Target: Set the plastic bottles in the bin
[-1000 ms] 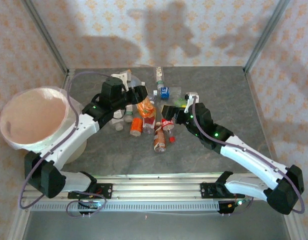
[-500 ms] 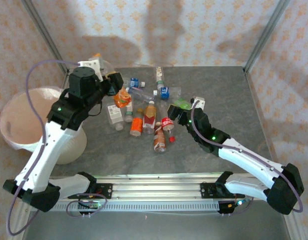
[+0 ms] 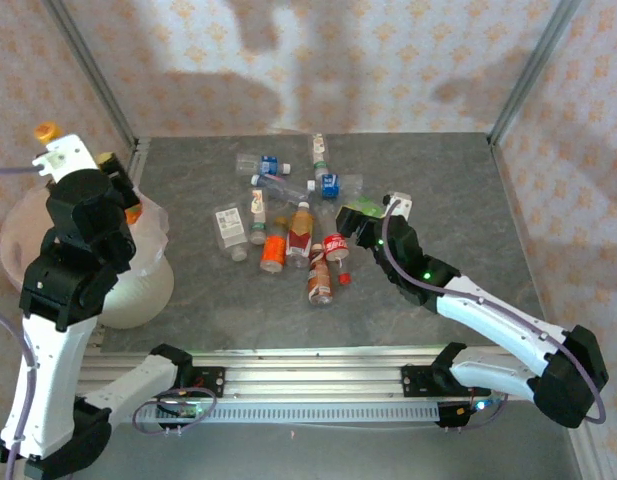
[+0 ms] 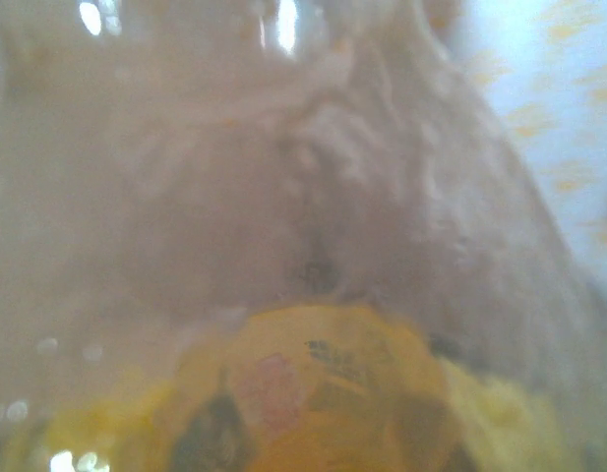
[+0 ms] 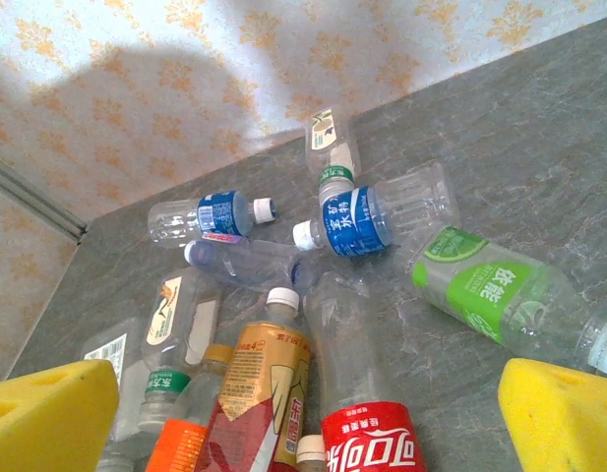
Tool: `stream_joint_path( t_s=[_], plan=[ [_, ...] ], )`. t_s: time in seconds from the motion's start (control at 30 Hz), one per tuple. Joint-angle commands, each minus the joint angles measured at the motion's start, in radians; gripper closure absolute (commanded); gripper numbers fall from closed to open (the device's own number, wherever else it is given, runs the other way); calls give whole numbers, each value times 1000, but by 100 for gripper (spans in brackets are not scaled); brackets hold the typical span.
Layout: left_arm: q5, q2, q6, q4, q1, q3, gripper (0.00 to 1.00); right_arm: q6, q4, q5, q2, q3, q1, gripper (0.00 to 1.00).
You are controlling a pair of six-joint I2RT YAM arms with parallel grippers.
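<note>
While your left gripper (image 3: 121,192) hangs over the bin (image 3: 143,290), clamped on an orange bottle (image 4: 313,393), your right gripper (image 5: 308,418) hovers with its yellow pads (image 5: 47,413) wide apart above the other plastic bottles (image 3: 298,225). These lie clustered on the table (image 3: 438,180), apart from the bin.
</note>
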Motion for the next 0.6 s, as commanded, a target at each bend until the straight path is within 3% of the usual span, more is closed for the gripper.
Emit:
stream_joint_path(
  t_s=[0.0, 0.23, 0.47, 0.57],
  plan=[
    [-152, -3, 56, -7, 86, -50, 46, 6, 13, 31, 7, 2, -3, 1],
    [-134, -24, 52, -34, 365, -164, 47, -5, 6, 32, 11, 1, -4, 1],
    [139, -3, 34, 42, 662, -251, 48, -27, -19, 26, 10, 15, -4, 1],
    [231, 25, 17, 107, 698, -288, 49, -26, -20, 26, 7, 9, -4, 1]
  ],
)
